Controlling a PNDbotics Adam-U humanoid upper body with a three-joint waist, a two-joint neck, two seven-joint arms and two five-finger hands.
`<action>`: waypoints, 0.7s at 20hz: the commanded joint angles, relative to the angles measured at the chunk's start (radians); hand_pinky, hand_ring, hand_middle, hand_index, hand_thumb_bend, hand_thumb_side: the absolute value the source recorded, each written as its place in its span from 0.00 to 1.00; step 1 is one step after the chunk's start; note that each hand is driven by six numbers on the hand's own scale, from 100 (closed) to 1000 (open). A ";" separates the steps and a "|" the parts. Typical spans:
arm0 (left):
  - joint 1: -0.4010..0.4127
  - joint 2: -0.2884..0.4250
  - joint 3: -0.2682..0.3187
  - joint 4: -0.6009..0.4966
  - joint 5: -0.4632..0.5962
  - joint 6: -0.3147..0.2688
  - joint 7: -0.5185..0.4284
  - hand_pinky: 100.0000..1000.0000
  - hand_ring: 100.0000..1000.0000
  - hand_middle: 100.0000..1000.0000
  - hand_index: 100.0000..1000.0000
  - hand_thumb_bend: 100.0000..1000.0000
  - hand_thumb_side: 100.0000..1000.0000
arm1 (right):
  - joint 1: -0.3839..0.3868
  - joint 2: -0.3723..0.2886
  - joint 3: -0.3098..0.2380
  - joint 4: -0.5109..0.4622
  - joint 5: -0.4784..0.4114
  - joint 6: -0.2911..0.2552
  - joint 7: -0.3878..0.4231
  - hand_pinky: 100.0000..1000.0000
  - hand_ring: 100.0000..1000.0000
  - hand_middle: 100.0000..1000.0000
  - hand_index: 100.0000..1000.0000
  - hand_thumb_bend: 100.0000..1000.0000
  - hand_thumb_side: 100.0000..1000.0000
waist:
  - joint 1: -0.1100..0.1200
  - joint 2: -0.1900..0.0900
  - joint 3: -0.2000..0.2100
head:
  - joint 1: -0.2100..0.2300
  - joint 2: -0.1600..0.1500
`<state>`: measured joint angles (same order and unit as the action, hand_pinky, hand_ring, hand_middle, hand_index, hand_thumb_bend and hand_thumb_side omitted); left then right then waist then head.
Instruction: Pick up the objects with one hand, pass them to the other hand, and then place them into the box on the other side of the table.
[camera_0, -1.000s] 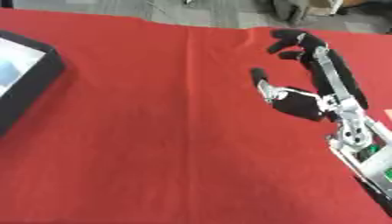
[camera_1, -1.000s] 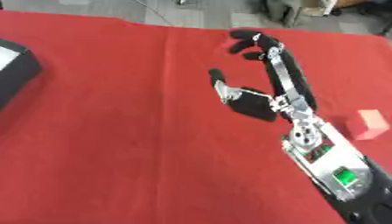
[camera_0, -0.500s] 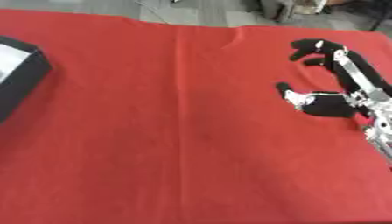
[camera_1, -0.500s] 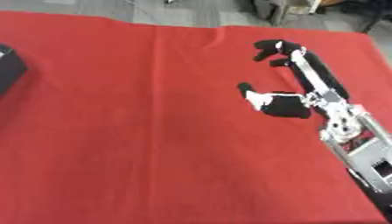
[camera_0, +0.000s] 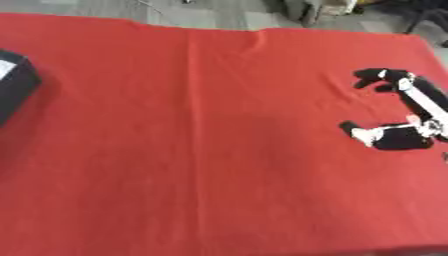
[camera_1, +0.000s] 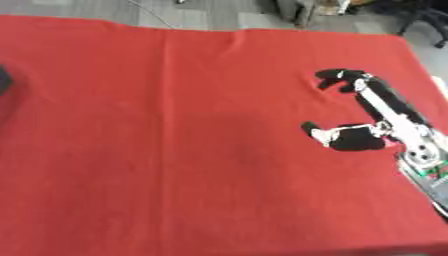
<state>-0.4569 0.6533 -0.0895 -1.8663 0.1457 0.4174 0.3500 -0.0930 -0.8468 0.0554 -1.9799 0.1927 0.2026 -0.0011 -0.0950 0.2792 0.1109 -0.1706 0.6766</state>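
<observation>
right hand (camera_1: 376, 117) open over the red cloth (camera_1: 192, 150), fingers extended, holding nothing; black box (camera_0: 13, 85) far left

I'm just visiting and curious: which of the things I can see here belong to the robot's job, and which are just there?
Part of the job:
- right hand, open, empty, above the right side
- black box at the left edge

Just there:
- red cloth covering the table
- grey floor beyond the far edge

A pink block to pick up shows partly, behind the right hand.
</observation>
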 joint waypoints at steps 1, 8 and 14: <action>-0.005 0.020 0.013 -0.022 0.002 -0.001 0.005 0.62 0.61 0.73 0.78 0.00 0.85 | 0.017 -0.055 -0.049 -0.020 0.026 0.022 -0.006 0.85 0.93 0.71 0.85 0.39 0.02 | 0.004 -0.010 -0.002 | -0.009 -0.013; 0.001 0.018 0.012 -0.020 -0.003 0.004 0.005 0.62 0.62 0.73 0.78 0.00 0.85 | 0.066 -0.105 -0.109 -0.020 0.042 0.014 0.026 0.88 0.94 0.75 0.87 0.46 0.00 | 0.007 -0.003 -0.009 | -0.027 -0.012; 0.002 0.019 0.013 -0.020 -0.006 0.007 0.004 0.62 0.62 0.74 0.78 0.00 0.85 | 0.112 -0.154 -0.165 -0.020 0.059 -0.038 0.146 0.91 0.95 0.79 0.89 0.45 0.00 | 0.014 0.005 -0.014 | -0.028 -0.014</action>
<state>-0.4473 0.6530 -0.0894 -1.8711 0.1422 0.4227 0.3535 0.0202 -0.9511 -0.0818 -1.9828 0.2422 0.1730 0.1222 -0.0847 0.2976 0.0989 -0.1964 0.6740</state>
